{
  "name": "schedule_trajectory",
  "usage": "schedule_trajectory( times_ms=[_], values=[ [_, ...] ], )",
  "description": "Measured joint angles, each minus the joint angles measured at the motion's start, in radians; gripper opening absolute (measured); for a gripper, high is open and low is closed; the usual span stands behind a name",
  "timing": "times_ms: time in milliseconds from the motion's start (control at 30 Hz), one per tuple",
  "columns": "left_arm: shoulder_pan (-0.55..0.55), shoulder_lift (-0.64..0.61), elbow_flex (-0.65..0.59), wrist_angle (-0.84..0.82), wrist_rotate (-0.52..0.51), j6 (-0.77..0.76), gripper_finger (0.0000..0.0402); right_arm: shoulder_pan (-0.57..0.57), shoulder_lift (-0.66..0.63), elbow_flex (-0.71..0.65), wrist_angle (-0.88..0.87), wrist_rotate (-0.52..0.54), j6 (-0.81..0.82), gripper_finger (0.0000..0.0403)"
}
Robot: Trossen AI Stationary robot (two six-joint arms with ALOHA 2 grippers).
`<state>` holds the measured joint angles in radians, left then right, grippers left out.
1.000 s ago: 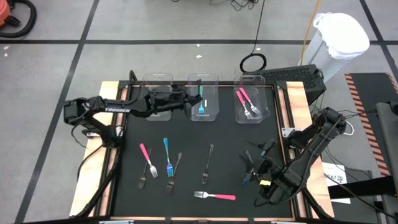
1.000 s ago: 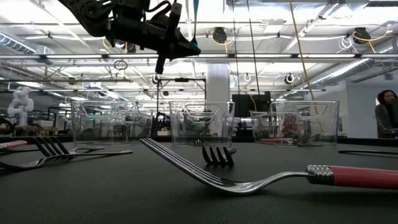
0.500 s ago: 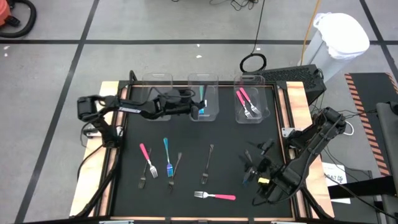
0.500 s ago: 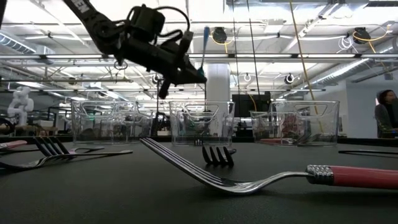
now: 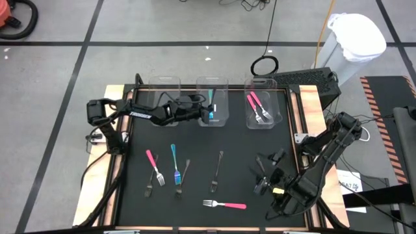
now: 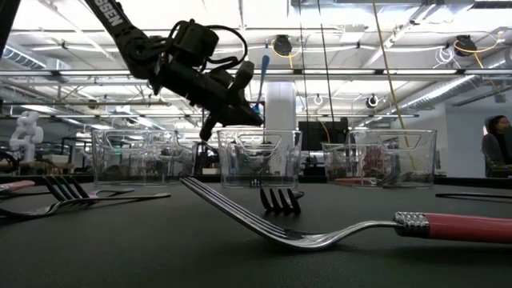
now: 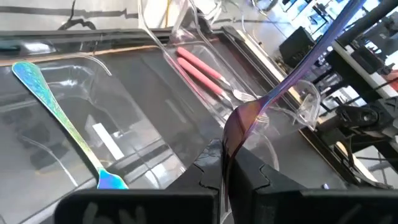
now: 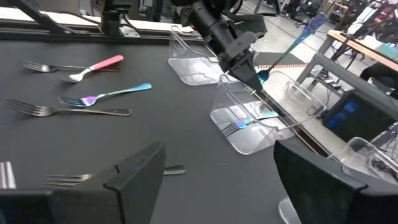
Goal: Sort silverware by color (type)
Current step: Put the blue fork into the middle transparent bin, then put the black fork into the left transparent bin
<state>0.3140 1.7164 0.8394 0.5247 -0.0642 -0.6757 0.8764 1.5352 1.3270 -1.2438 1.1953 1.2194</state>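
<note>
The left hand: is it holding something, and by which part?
The left hand holds a blue fork by its tine end, handle pointing up. The right hand holds nothing.

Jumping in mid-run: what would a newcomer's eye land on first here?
The left claw first: it hangs over the middle clear bin at the mat's far edge, shut on a blue fork held handle-up. Then the bin to its right, holding two pink forks. Last, the loose forks on the black mat, including a pink-handled one at the near edge, with the open right claw low over the mat's right side.
</note>
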Motion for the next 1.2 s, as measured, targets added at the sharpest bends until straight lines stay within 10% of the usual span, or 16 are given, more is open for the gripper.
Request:
schedule_trajectory(
  times_ms=[567,1200],
  values=[
    [0.001,0.000,0.000,-0.063,-0.098,0.010,0.0019,0.003,0.000,0.000,0.082,-0.022,-0.034,0.0293],
    [-0.018,0.000,0.000,0.023,-0.146,0.059,0.0175,0.003,0.000,0.000,0.085,-0.027,-0.035,0.0293]
  ],
)
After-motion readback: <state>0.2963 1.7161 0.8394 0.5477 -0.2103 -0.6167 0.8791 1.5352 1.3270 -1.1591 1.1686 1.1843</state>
